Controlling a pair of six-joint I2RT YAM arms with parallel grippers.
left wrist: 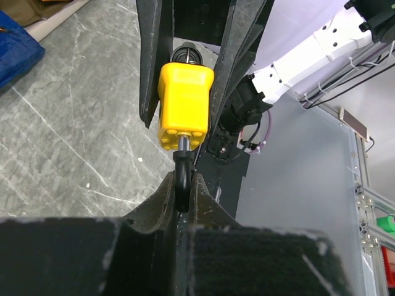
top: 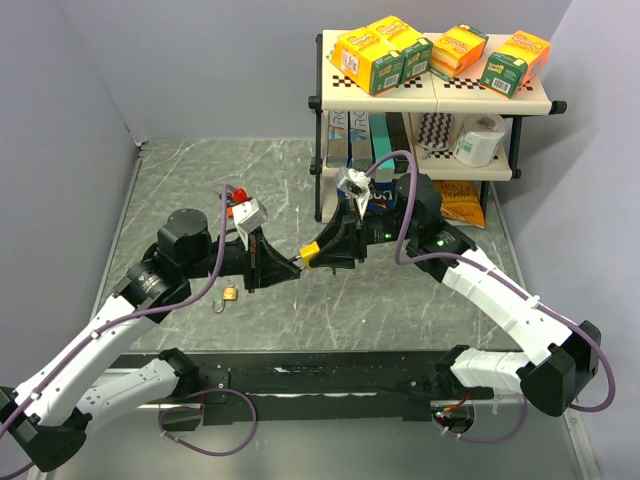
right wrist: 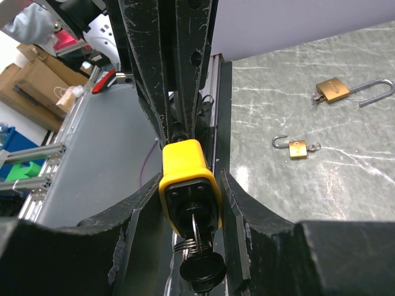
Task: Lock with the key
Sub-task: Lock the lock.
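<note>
A yellow padlock (top: 309, 256) hangs in the air between my two grippers, above the middle of the table. My left gripper (left wrist: 182, 185) is shut on its black shackle (left wrist: 182, 176), with the yellow body (left wrist: 185, 105) just beyond the fingertips. My right gripper (right wrist: 191, 197) is shut on the yellow body (right wrist: 185, 176) from the opposite side. A key sits in the keyhole on the lock's underside, with a ring and a second black-headed key (right wrist: 202, 270) dangling from it. In the top view the left gripper (top: 288, 266) and right gripper (top: 322, 250) meet tip to tip.
Two open brass padlocks lie on the marble table: a larger one with a long shackle (right wrist: 333, 89) and a small one (right wrist: 298, 148), the small one also in the top view (top: 230, 293). A shelf rack (top: 430, 95) with boxes stands at back right.
</note>
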